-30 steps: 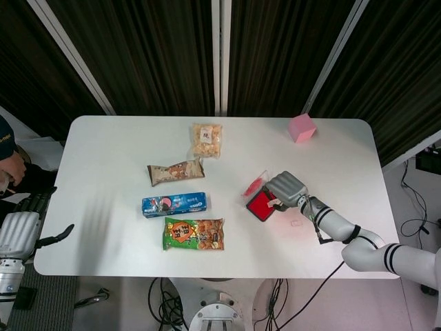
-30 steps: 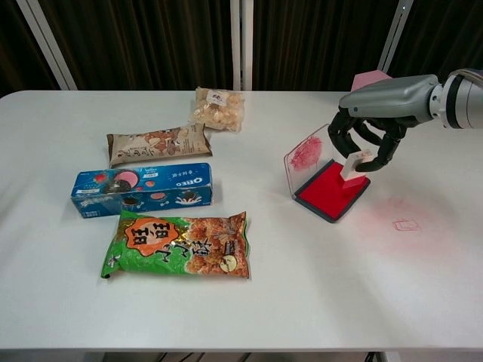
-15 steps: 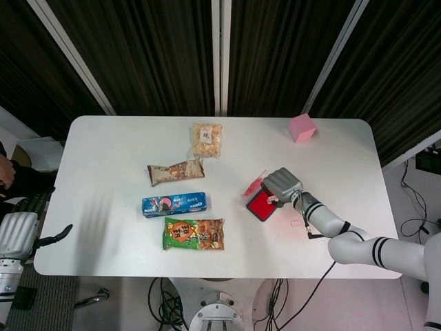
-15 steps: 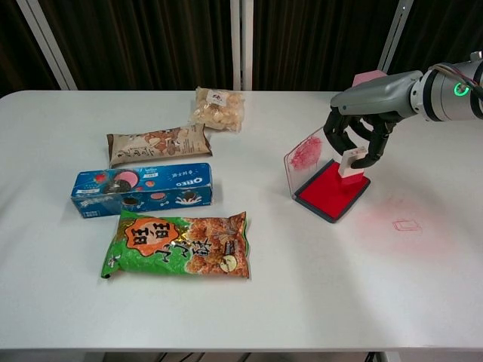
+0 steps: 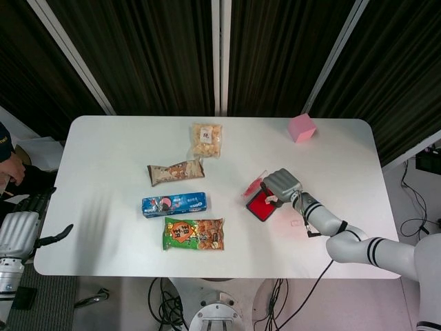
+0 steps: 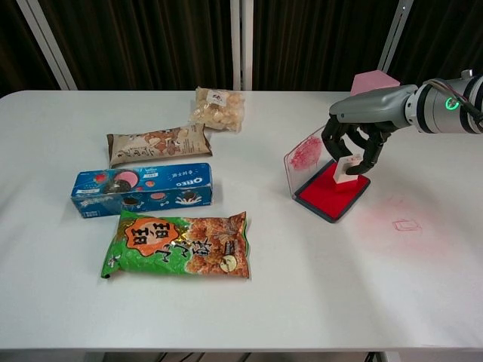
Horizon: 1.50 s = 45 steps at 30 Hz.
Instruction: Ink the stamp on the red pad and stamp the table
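The red ink pad (image 6: 326, 196) lies open on the white table (image 6: 317, 302), right of centre, its clear ink-smeared lid (image 6: 305, 154) standing up on its left side. My right hand (image 6: 353, 136) hovers over the pad's far end and grips a small white stamp (image 6: 346, 170) from above; the stamp's base touches the red surface. In the head view the right hand (image 5: 281, 185) covers most of the stamp above the pad (image 5: 259, 207). A faint red rectangular print (image 6: 406, 225) marks the table to the pad's right. My left hand (image 5: 27, 224) hangs off the table's left edge, holding nothing.
Left of the pad lie a green snack bag (image 6: 177, 245), a blue Oreo box (image 6: 142, 188), a brown snack bar (image 6: 158, 143) and a clear bag of puffs (image 6: 217, 108). A pink cube (image 6: 375, 79) stands at the far right. A person's arm (image 5: 10, 165) shows beyond the left edge.
My right hand has shifted slightly left and down, bringing the stamp onto the far part of the red pad. The left hand has not moved.
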Motion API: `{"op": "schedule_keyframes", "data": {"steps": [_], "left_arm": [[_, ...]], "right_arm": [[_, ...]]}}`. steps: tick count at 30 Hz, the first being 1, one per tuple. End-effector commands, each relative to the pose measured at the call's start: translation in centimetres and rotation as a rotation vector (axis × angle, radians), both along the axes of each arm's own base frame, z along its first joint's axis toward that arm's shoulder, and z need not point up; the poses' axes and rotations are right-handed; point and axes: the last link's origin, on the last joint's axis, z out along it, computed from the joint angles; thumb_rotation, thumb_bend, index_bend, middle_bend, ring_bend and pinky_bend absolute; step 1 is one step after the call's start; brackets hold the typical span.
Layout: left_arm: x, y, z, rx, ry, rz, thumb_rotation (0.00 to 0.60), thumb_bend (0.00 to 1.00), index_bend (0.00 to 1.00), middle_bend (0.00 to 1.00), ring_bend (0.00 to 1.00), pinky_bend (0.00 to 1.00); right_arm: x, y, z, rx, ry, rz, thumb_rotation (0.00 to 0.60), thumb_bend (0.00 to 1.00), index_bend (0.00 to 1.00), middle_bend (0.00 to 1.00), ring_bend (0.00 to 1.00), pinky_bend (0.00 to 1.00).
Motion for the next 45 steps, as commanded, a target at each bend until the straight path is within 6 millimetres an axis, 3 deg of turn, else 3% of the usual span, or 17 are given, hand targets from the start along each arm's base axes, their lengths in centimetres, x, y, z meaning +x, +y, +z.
{"op": "schedule_keyframes", "data": {"steps": [1, 17, 24, 29, 36, 45], "left_arm": [[0.0, 0.0, 0.0, -0.001, 0.0, 0.002, 0.225, 0.17, 0.09, 0.12, 0.12, 0.21], [-0.1, 0.0, -0.1, -0.001, -0.025, 0.004, 0.221, 0.17, 0.09, 0.12, 0.12, 0.21], [0.0, 0.0, 0.0, 0.001, -0.022, 0.001, 0.22, 0.17, 0.09, 0.12, 0.12, 0.21], [0.2, 0.1, -0.1, -0.002, -0.023, -0.005, 0.22, 0.17, 0.09, 0.12, 0.12, 0.21], [0.6, 0.1, -0.4, -0.008, -0.021, -0.012, 0.218, 0.17, 0.09, 0.12, 0.12, 0.21], [0.8, 0.3, -1.1, -0.035, -0.026, -0.022, 0.22, 0.17, 0.09, 0.12, 0.12, 0.21]], "right_arm": [[-0.2, 0.0, -0.3, 0.008, 0.003, -0.004, 0.6, 0.37, 0.68, 0.6, 0.67, 0.82], [-0.8, -0.4, -1.1, 0.011, 0.01, -0.014, 0.6, 0.38, 0.69, 0.61, 0.67, 0.82], [0.5, -0.4, 1.8, -0.03, -0.058, 0.007, 0.6, 0.38, 0.69, 0.61, 0.67, 0.82], [0.2, 0.7, 4.5, -0.055, -0.094, 0.005, 0.6, 0.37, 0.69, 0.61, 0.67, 0.82], [-3.8, 4.3, 6.9, -0.086, -0.092, -0.063, 0.6, 0.37, 0.69, 0.6, 0.67, 0.82], [-8.1, 8.2, 6.4, -0.084, -0.05, -0.158, 0.6, 0.35, 0.68, 0.59, 0.66, 0.82]]}}
